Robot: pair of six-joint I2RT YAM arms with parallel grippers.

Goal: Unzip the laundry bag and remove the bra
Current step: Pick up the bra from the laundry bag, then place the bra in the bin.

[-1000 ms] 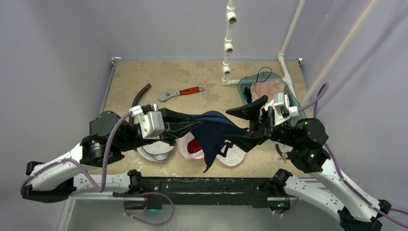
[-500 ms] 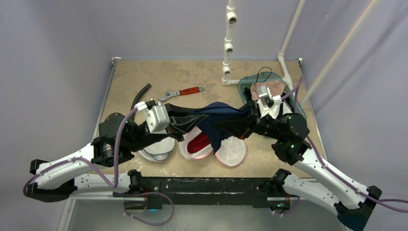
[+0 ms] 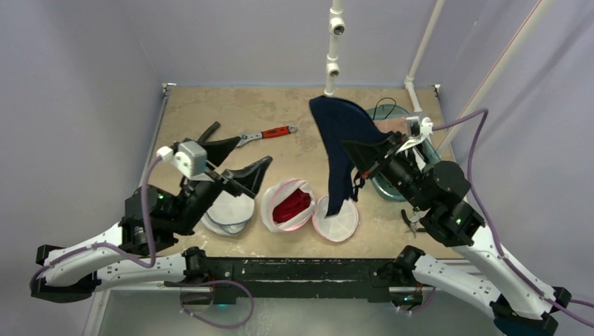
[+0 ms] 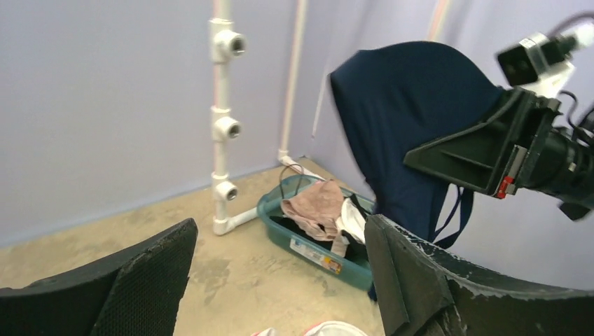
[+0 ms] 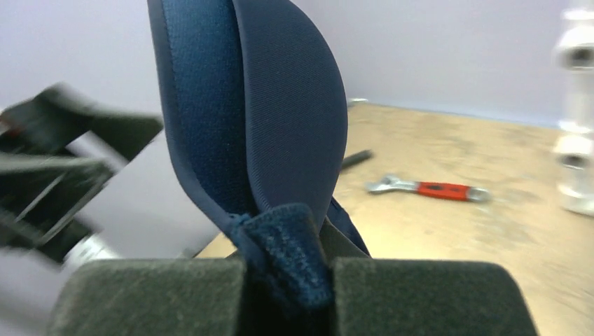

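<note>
The navy bra (image 3: 335, 133) hangs in the air over the table's middle, clear of the bag. My right gripper (image 3: 352, 150) is shut on its band; the right wrist view shows the band pinched in that gripper (image 5: 287, 280), with the cups (image 5: 280, 105) rising above. The round white mesh laundry bag (image 3: 277, 217) lies unzipped near the front edge, red cloth (image 3: 291, 204) inside and its flap (image 3: 337, 224) folded out. My left gripper (image 3: 252, 152) stands wide open and empty, left of the bag. The left wrist view shows the bra (image 4: 413, 119) and the right gripper (image 4: 483, 150).
A second white mesh bag (image 3: 224, 213) lies under the left arm. A red-handled wrench (image 3: 266, 133) and a black hose (image 3: 206, 133) are at the back left. A teal basin (image 3: 384, 187) of clothes sits at the right, next to white PVC pipes (image 3: 331, 70).
My right gripper shut on the bra and moved it back, out over the bag. My left gripper let go of it, opened wide and drew back to the left.
</note>
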